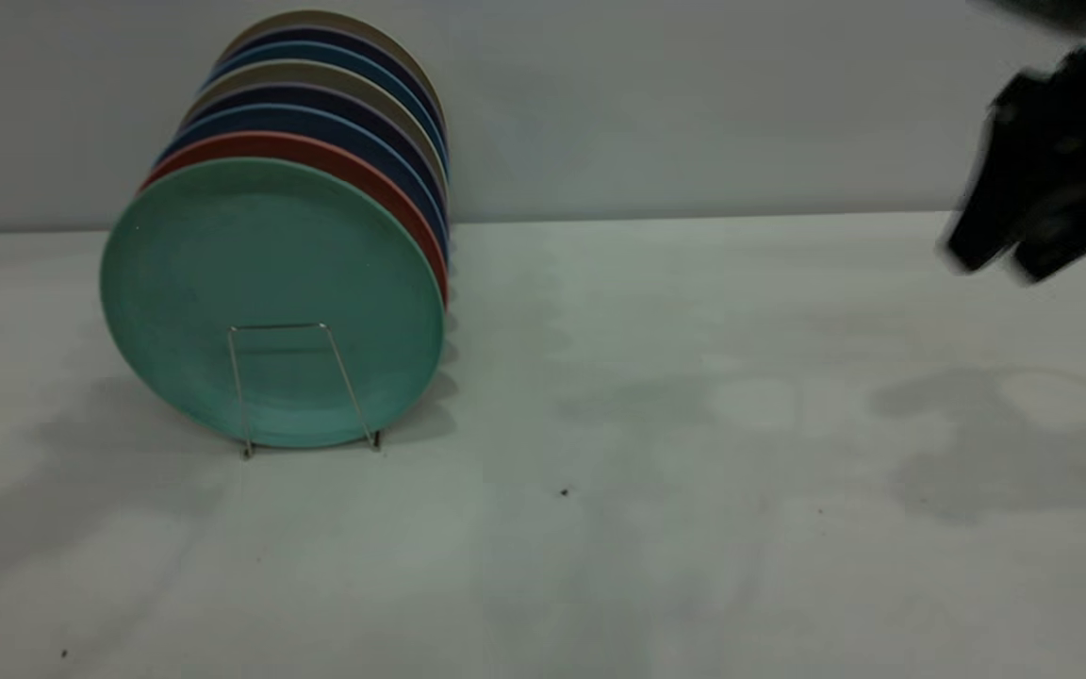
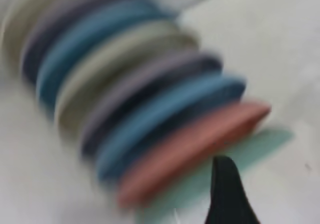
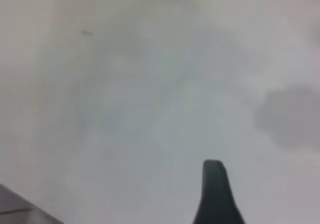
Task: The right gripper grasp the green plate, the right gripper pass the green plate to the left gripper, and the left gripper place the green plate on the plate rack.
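Observation:
The green plate [image 1: 270, 273] stands on edge at the front of a row of plates, leaning back against a salmon-pink plate [image 1: 317, 146]. The plate rack [image 1: 279, 327] shows as a thin silver wire loop in front of the plate's lower part. My right gripper [image 1: 1005, 259] hangs blurred in the air at the far right, well away from the plates. In its wrist view, the right gripper [image 3: 215, 189] has only bare table beneath it. The left gripper [image 2: 227, 189] is out of the exterior view. Its own view shows it well clear of the green plate's rim [image 2: 260, 144].
Behind the pink plate stand several blue and beige plates [image 1: 336, 104] in the same row, near the back wall. The white table [image 1: 694, 471] stretches from the rack to the right, with small dark specks on it.

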You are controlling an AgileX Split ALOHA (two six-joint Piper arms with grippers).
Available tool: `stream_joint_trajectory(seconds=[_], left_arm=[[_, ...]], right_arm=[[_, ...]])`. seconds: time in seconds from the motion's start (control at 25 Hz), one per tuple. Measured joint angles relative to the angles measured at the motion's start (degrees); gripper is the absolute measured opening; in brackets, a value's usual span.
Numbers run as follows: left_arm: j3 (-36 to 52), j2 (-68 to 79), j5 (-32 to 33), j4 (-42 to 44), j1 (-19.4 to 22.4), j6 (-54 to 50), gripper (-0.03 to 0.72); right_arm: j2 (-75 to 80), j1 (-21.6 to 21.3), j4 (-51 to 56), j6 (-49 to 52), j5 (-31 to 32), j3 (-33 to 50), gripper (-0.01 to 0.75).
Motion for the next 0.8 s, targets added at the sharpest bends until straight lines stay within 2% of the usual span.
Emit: stream_joint_trajectory(seconds=[0.12, 0.24, 0.36, 0.48, 0.8], left_arm=[[0.0, -2.62, 7.5, 12.53, 1.88, -17.97, 0.471], [0.0, -6.04, 14.98, 21.68, 1.99, -27.79, 0.471], [0.05, -10.29, 20.69, 25.31, 1.99, -30.25, 0.471], [1.9, -16.06, 23.46, 25.83, 1.99, -30.42, 0.471], [18.38, -33.75, 21.36, 25.85, 1.99, -30.84, 0.471]], right_arm=[[-6.53, 0.0, -12.11, 9.87, 3.85, -0.04, 0.536], [-13.74, 0.0, -18.94, 15.55, 8.27, -0.04, 0.536], [-21.35, 0.0, -21.25, 18.51, 14.17, -0.04, 0.536], [-28.98, 0.0, -21.31, 20.87, 16.13, 0.34, 0.535], [-52.07, 0.0, -20.88, 21.55, 17.36, 10.59, 0.534]])
